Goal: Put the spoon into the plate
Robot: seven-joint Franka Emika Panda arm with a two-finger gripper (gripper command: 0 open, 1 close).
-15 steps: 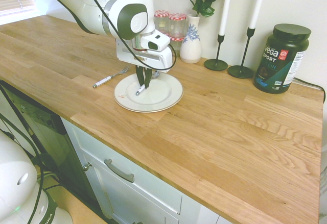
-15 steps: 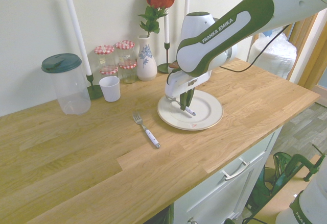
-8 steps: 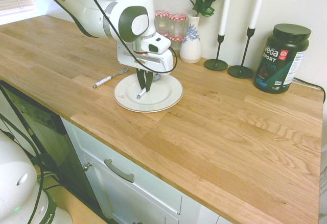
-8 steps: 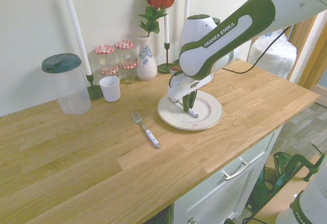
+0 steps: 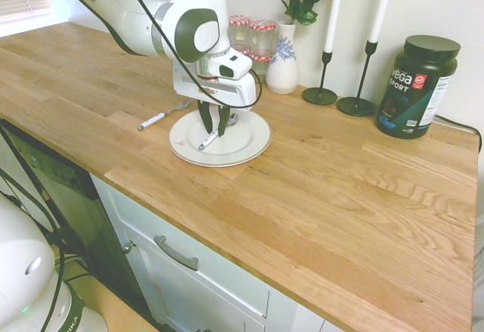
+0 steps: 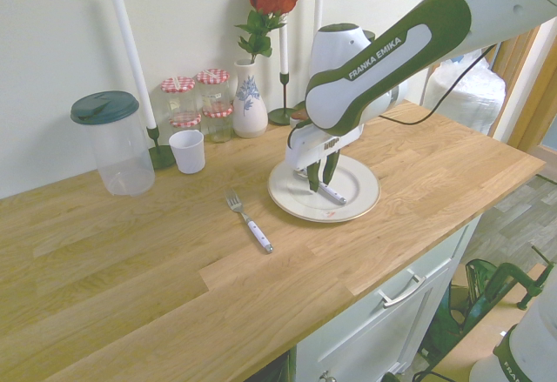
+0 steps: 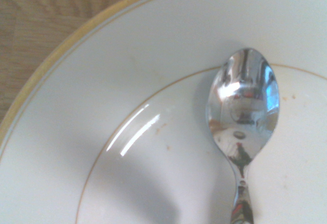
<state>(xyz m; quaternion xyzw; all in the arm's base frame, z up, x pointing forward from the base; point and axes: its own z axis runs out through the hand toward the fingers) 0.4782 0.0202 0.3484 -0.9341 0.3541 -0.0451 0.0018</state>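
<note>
With the spoon (image 5: 209, 137) lying flat on the plate (image 5: 246, 144) and the gripper (image 5: 214, 126) spread open astride its handle, release looks done; next, lift straight up clear.

Two wide cameras look down on the wooden bench (image 5: 340, 188) from opposite ends, each showing the white plate (image 5: 246, 144) near the frame's centre. The wrist camera looks down on that plate (image 7: 102, 81) from very close.
</note>
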